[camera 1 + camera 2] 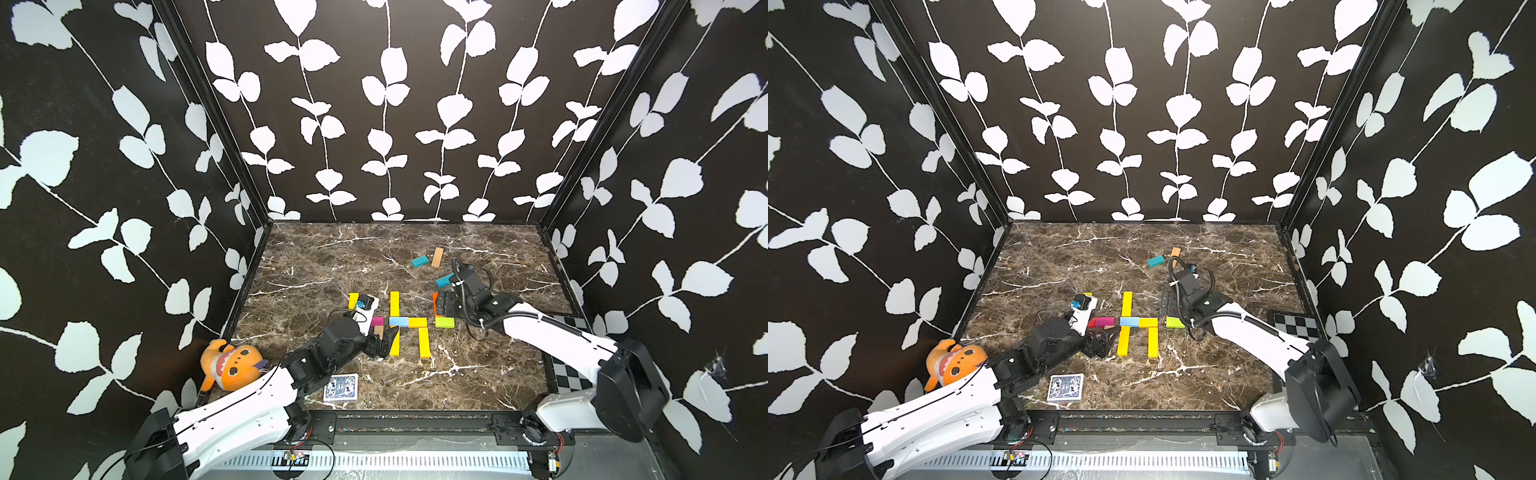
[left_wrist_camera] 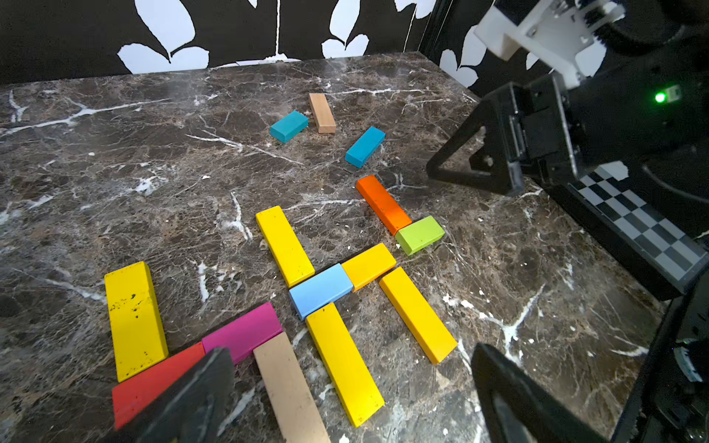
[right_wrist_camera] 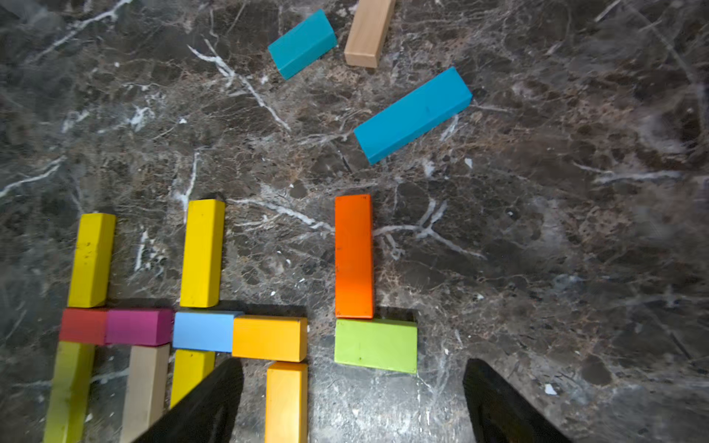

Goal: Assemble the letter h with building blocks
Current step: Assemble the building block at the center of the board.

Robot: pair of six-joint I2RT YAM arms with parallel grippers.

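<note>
With my right gripper [image 3: 353, 377] spread and empty just below the green block [image 3: 376, 345], which touches the orange bar [image 3: 353, 256] right of the seemingly finished letter h [image 3: 203, 333], I am probably starting another, so next I go down to the green block.
</note>
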